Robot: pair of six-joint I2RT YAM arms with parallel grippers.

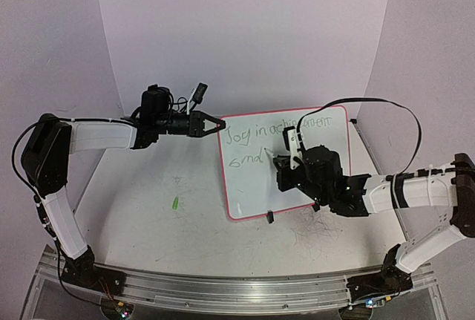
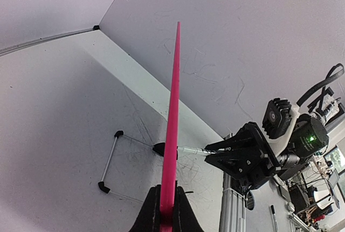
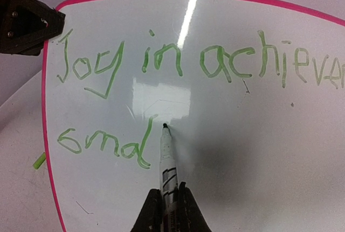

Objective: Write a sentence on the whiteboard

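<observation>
Right gripper [image 3: 168, 195], shut on a marker [image 3: 166, 154], put the tip to the board [image 1: 252, 186] beside the sentence's [image 3: 178, 62] second line. The board stood propped on the counter [image 1: 163, 223]. Left gripper [image 2: 167, 206] pinched its far edge; heavy pen pressure risked twisting the board loose and smearing wet ink.

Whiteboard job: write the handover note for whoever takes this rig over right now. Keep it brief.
Left gripper: shut on the upper left edge of the whiteboard, which stands propped on the table.
Right gripper: shut on the marker, tip at the board just right of the second line.
Done: the first line reads "Joy in achievement"; the second line so far looks like "smal".
Left: finish the second line, then probably lift the marker off and let go of the board.
</observation>
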